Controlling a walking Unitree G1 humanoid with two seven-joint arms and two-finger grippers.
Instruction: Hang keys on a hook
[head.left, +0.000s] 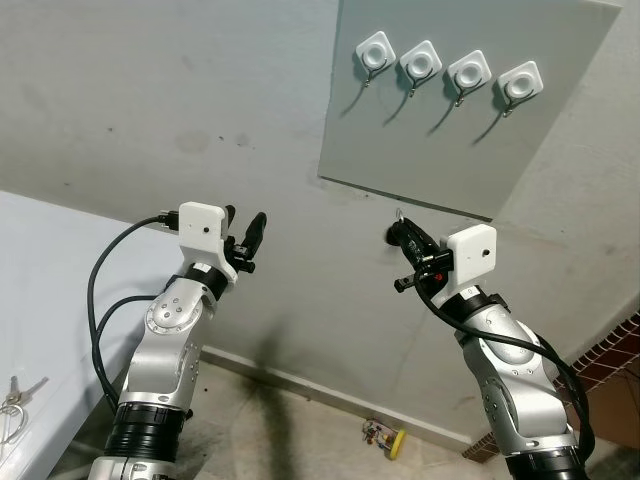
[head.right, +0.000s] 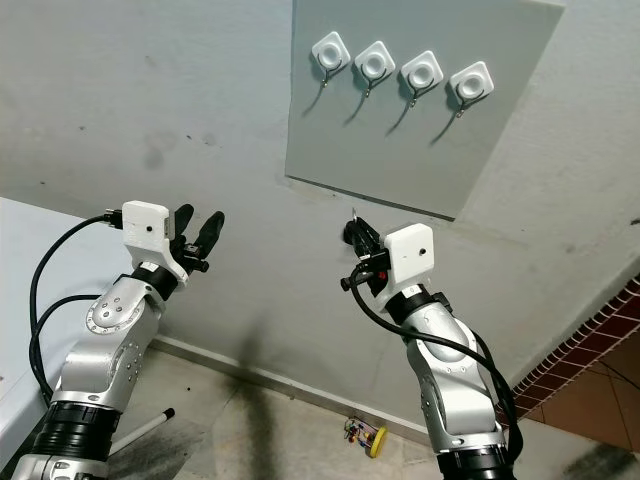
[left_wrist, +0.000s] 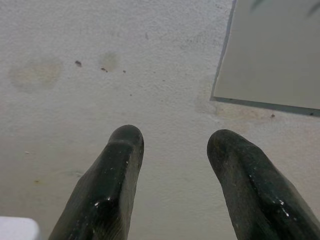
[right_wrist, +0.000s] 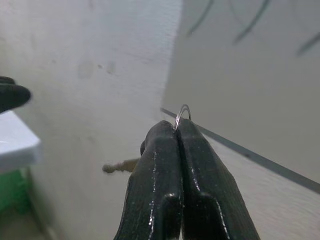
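My right gripper (head.left: 398, 232) is raised toward the wall, shut on a thin metal key ring (right_wrist: 183, 114) whose loop sticks up from the fingertips; a key (right_wrist: 121, 165) juts out beside the fingers. Above it a grey board (head.left: 440, 130) carries several white hooks (head.left: 447, 70) in a row. The ring sits just under the board's lower edge, apart from the hooks. To the left, my left gripper (head.left: 245, 228) is held up near the wall, open with nothing between its fingers (left_wrist: 112, 185).
A white table (head.left: 40, 300) stands at the left with another set of keys (head.left: 15, 395) lying on it. On the floor by the wall lies a small yellow object (head.left: 385, 437). Brick flooring (head.left: 610, 350) shows at the right.
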